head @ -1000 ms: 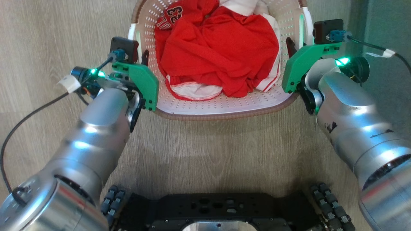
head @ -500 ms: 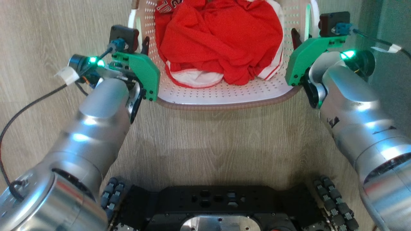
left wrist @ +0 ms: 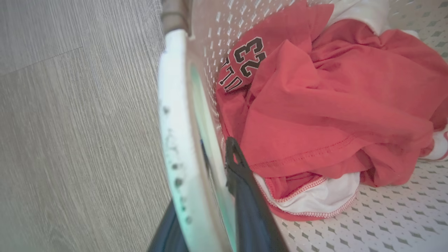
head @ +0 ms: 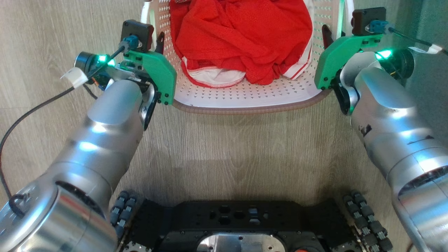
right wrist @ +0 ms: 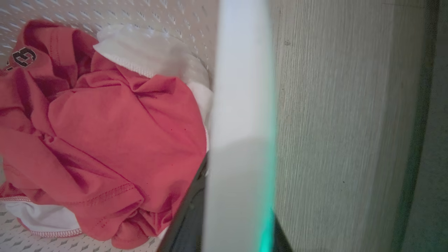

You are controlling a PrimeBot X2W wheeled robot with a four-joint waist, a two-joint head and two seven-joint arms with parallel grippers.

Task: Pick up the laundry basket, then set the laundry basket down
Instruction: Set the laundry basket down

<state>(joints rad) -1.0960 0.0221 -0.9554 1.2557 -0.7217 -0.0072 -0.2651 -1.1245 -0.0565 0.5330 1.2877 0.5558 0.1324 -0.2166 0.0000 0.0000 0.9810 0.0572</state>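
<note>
Nearest: the black base, then a strip of bare floor ahead of it. Ahead of the base again, and centred on it, find the laundry basket, near rim rounded toward the base, far end cut off by the top edge of the head view. Cannot tell resting on the floor from hanging just clear of it. Ahead and left of the base, see the left gripper clamped on the left handle: in the left wrist view, one dark finger inside the wall, the other outside, the white bar pinched between. Ahead and right of the base, much the same for the right gripper on the right handle, with a dark finger inside and a sliver of the other outside. Farthest from the base, heaped in the basket: red clothes over a white garment. Risks, by judgement: with thin fingers on smooth plastic bars, expect slipping from moving one arm ahead of the other; would tip the basket toward the lower side and send the heap sliding or spilling. Could also flex the perforated walls by squeezing or pulling the handles apart. Would drop it by letting go before the bottom sits flat. Points mouth up, level as far as visible. Long axis: perhaps left to right across the front of the base, handles at the two ends, but unsettled with the far end unseen.
</note>
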